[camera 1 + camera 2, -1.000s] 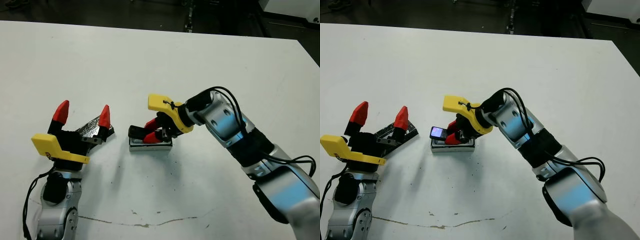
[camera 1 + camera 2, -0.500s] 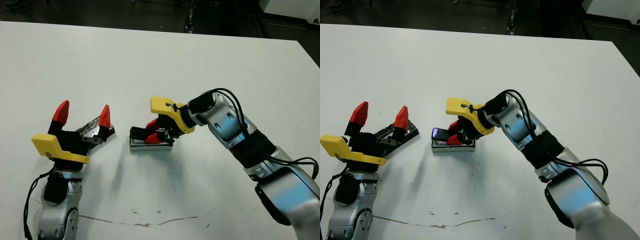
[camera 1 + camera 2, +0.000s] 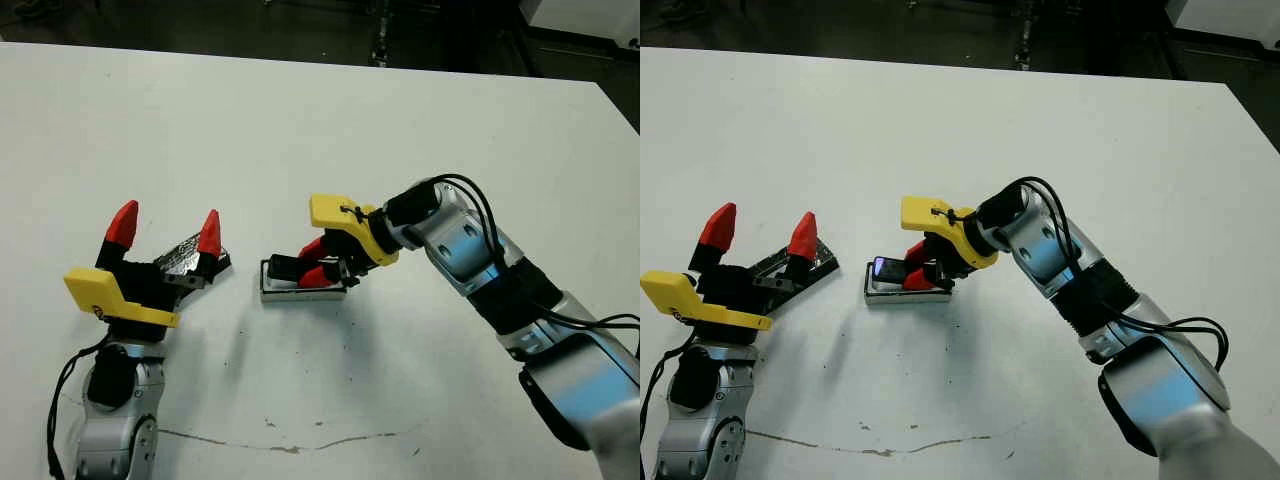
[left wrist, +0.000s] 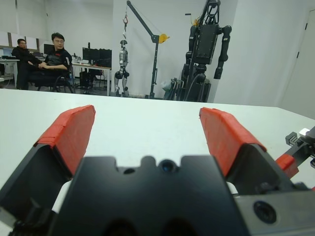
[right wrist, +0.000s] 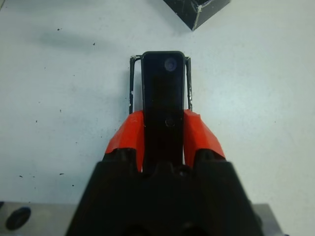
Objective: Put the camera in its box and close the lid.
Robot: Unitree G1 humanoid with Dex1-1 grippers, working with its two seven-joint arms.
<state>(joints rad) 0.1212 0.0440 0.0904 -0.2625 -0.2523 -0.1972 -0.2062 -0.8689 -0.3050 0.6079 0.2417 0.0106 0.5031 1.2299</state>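
Gripping the camera (image 5: pixel 163 93) between its two red fingertips (image 5: pixel 129 132), the right gripper (image 3: pixel 318 262) holds this black bar right over the box (image 3: pixel 300 291), which stands on the white table (image 3: pixel 420 130) near the middle, a little toward the robot's left. In the head views the camera lies low along the box, and its free end reaches out to the box's left end, but I cannot tell if it already rests on the white bottom or is just above it. The right wrist view shows better how the two are lined up: the bar runs along the middle of the box, and the thin rim of the box (image 5: pixel 132 81) appears on both long sides of it and at the far end. This view also shows a small pale spot on the glossy face near the free end. A dark corner of the lid (image 5: pixel 198 10) appears there too, beyond the box and apart from it. In the head views the lid (image 3: pixel 188 255) lies flat on the table to the left of the box, partly hidden under the left gripper (image 3: pixel 166 232). This gripper hangs just above the lid with its red fingers (image 3: pixel 122 222) spread wide and nothing between them. The left wrist view confirms the wide gap and shows two seated people (image 4: pixel 53 54) far beyond the table.
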